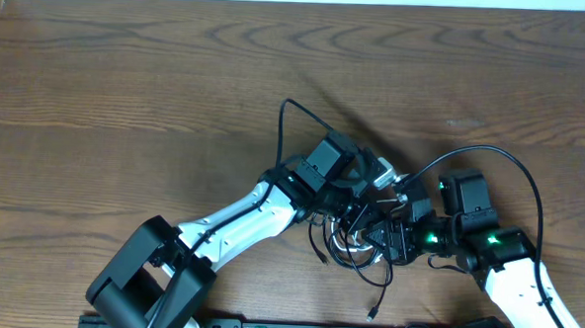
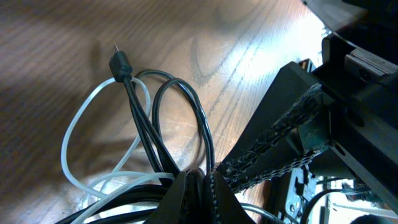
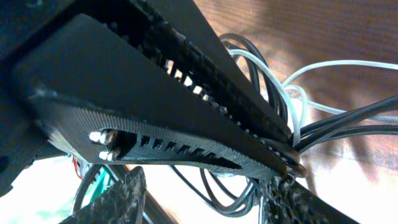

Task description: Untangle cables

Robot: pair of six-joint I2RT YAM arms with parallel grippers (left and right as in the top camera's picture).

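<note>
The cables [image 1: 353,251] lie as a tangle of thin black cords and one white cord between the two arms near the table's front. In the left wrist view my left gripper [image 2: 202,186] is shut on a bundle of black cables. A black plug end [image 2: 118,62] and a white cable loop [image 2: 71,137] spread out beyond it. My left gripper also shows in the overhead view [image 1: 361,214]. My right gripper [image 3: 205,182] is open, with black cable loops [image 3: 249,194] hanging between its fingers, right beside the left jaws [image 3: 273,146]. It sits by the tangle in the overhead view [image 1: 396,233].
A loose black cable end [image 1: 373,314] trails toward the front edge. A thick black arm wire [image 1: 491,153] arcs over the right arm and another [image 1: 285,119] rises behind the left arm. The wooden table [image 1: 128,78] stretches to the back and left.
</note>
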